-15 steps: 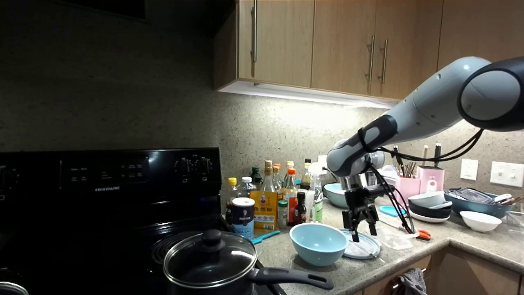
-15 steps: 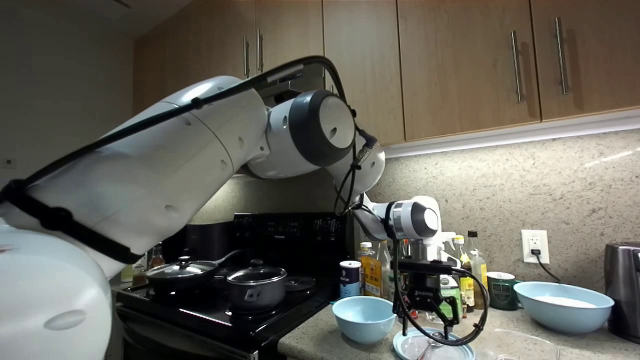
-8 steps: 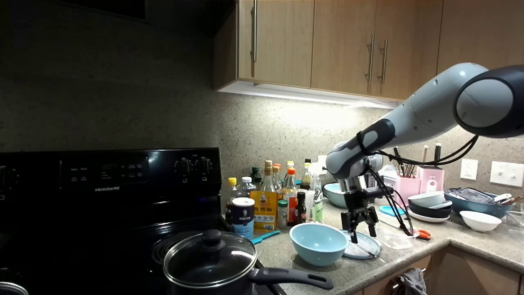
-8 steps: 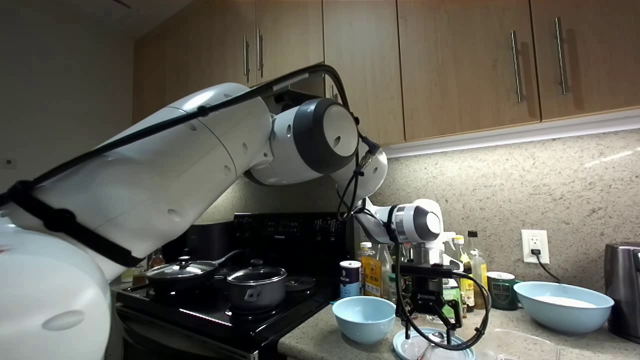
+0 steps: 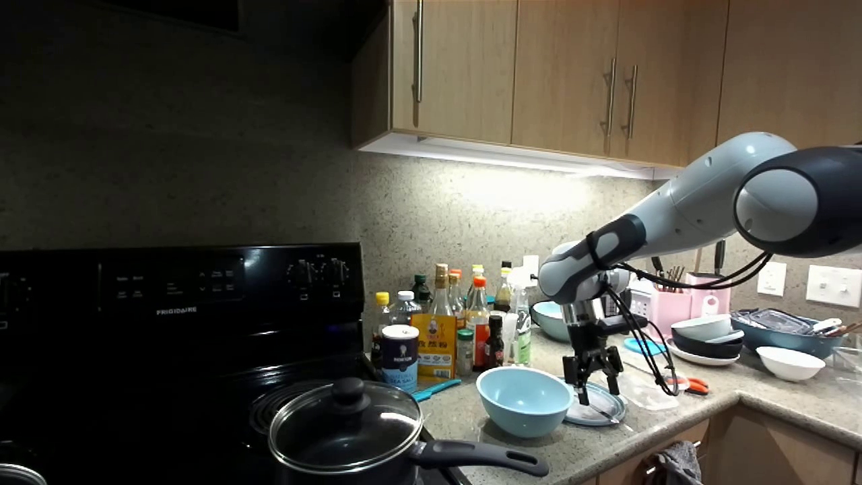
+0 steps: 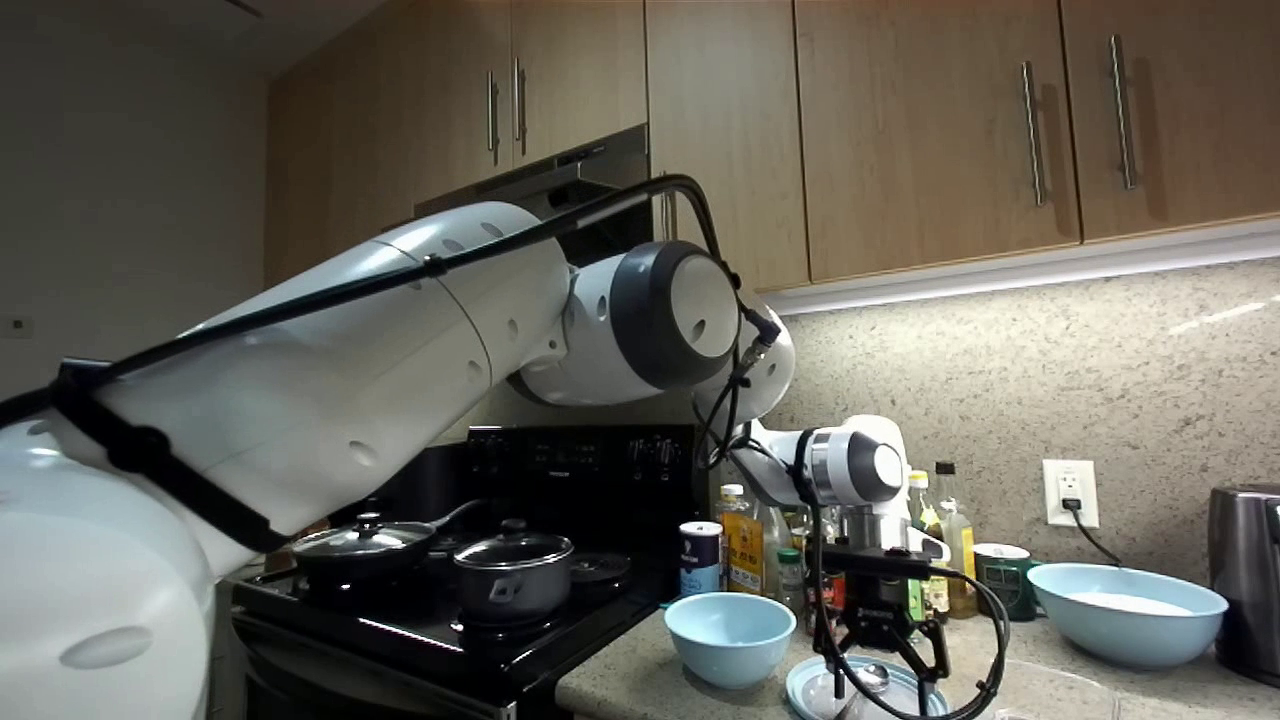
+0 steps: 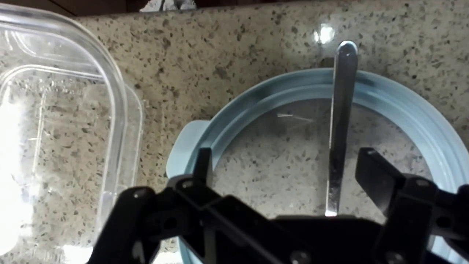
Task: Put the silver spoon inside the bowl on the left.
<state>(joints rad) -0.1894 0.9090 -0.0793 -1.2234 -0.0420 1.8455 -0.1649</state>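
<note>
In the wrist view, shows the silver spoon (image 7: 340, 121) lying across a round, blue-rimmed lid (image 7: 256, 101), with the handle's end reaching past the rim over the counter (image 7: 220, 47) and with the head hidden behind the gripper (image 7: 285, 165). Stands spread wide there, grasping nothing, with the handle between the fingers (image 7: 377, 176), closer to one and apparently touching neither. Includes also a clear plastic container (image 7: 117, 95) near the lid.

In an exterior view, shows the head of the silver spoon on the lid, and the light blue bowl (image 6: 730, 650) upright just beside that lid, on the stove (image 6: 590, 615) side, with no spoon visible inside. Includes a broader bowl (image 6: 1120, 630) apart from these, toward the picture's right; probably not meant by the task.

In an exterior view, confirms the light blue bowl between the covered saucepan (image 5: 347, 438) and the lid, with the gripper pointing down over the lid.

Judging from all this, seems lined up for a grasp on the handle, with the transfer itself not begun. Cannot tell the exact height of the fingertips over the silver spoon. Leaves gripping, lifting clear of the rim, carrying to the light blue bowl and letting go inside.
</note>
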